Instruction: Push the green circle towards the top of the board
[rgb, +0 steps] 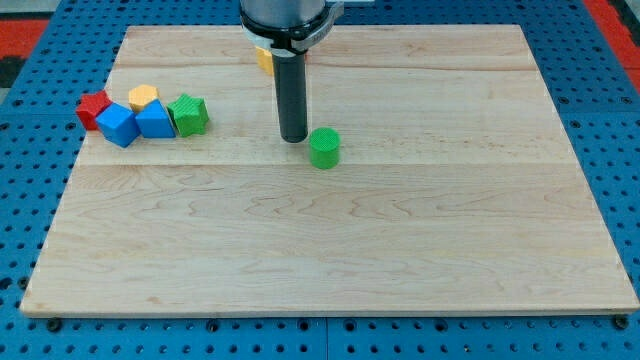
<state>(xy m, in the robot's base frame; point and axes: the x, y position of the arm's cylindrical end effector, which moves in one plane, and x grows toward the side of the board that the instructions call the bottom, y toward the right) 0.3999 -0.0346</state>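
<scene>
The green circle (324, 147) is a small green cylinder standing near the middle of the wooden board (330, 250). My tip (294, 138) rests on the board just to the left of the green circle and slightly toward the view's top, close beside it with a small gap. The dark rod rises straight up from the tip to the arm at the view's top.
A cluster sits at the board's left: a red block (93, 108), a yellow-orange block (143, 97), two blue blocks (118, 125) (154, 120) and a green star-like block (189, 114). A yellow block (263, 57) shows partly behind the rod at the top.
</scene>
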